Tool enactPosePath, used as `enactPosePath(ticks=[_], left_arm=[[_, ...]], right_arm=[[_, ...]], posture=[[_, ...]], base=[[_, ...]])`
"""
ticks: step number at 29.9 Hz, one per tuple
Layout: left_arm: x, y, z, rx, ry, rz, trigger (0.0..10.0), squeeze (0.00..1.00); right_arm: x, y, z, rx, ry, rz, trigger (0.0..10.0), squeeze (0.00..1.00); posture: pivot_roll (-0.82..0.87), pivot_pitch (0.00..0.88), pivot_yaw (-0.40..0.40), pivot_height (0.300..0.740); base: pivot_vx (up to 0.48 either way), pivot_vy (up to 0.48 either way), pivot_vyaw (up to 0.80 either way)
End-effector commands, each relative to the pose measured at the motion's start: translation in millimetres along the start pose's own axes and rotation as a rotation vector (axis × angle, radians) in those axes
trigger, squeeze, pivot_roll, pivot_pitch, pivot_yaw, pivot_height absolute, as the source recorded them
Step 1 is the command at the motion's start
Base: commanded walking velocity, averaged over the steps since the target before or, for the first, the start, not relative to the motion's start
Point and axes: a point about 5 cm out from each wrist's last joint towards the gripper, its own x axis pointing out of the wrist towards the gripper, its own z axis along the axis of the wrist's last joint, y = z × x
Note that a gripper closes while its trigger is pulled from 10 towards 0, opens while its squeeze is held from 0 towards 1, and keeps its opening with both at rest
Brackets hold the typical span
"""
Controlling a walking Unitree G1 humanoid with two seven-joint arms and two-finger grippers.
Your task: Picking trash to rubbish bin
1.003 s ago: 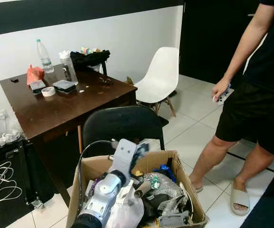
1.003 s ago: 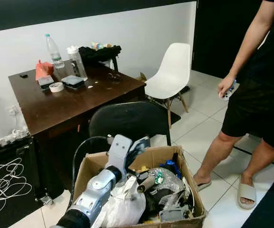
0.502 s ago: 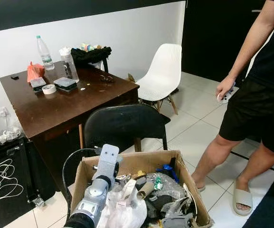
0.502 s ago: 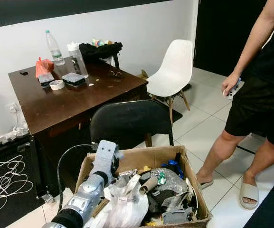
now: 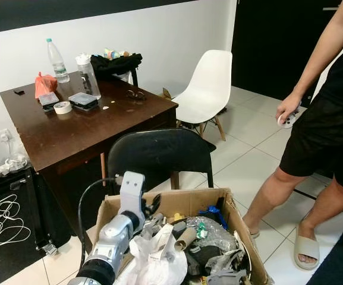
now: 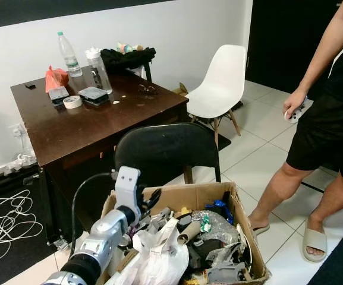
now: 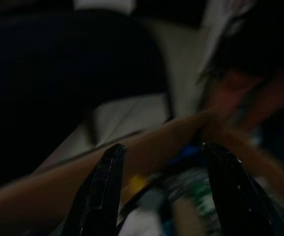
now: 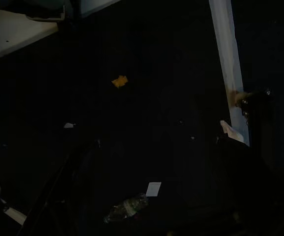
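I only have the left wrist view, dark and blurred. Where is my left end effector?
Observer: The left end effector hangs over the back edge of a cardboard box full of trash.
Operator: What's nearest it?
Observer: A white plastic bag inside the box.
Operator: Anything behind the box?
Observer: A black chair, then a dark wooden table.
Operator: Anyone close?
Observer: A person stands to the box's right.

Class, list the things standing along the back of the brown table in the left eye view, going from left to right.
Orange bag → clear water bottle → white-lidded clear jar → black bag.
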Motion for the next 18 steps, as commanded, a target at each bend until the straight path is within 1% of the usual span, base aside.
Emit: enactPosePath(ticks=[1, 5, 10, 14, 18], left_arm=[[-9.6, 7.4, -5.6, -0.006, 0.018, -0.021, 10.0, 0.0], [-17.0, 12.7, -16.3, 0.023, 0.086, -0.047, 10.0, 0.0], [-20.8, 12.3, -21.3, 0.017, 0.1, -0.074, 10.0, 0.0], [-21.4, 4.1, -26.2, 0.005, 0.105, -0.114, 10.0, 0.0], [-20.4, -1.4, -29.3, 0.005, 0.111, -0.129, 10.0, 0.0]], right_arm=[[-0.3, 5.2, -2.4, 0.001, 0.008, 0.014, 10.0, 0.0], [-0.2, 5.2, -1.6, -0.001, 0.006, 0.014, 10.0, 0.0], [-0.2, 5.3, -1.1, -0.001, 0.005, 0.016, 10.0, 0.0], [-0.3, 5.9, -1.2, -0.002, 0.006, 0.019, 10.0, 0.0], [-0.3, 6.1, -1.6, -0.002, 0.007, 0.02, 10.0, 0.0]], posture=[[-0.24, 0.08, 0.104, 0.74], [-0.24, 0.083, 0.106, 0.74], [-0.23, 0.086, 0.106, 0.74], [-0.23, 0.091, 0.105, 0.74], [-0.23, 0.092, 0.105, 0.74]], base=[[0.0, 0.0, 0.0], [-0.329, 0.0, 0.0], [-0.474, 0.0, 0.0], [-0.472, 0.0, 0.0], [-0.472, 0.0, 0.0]])
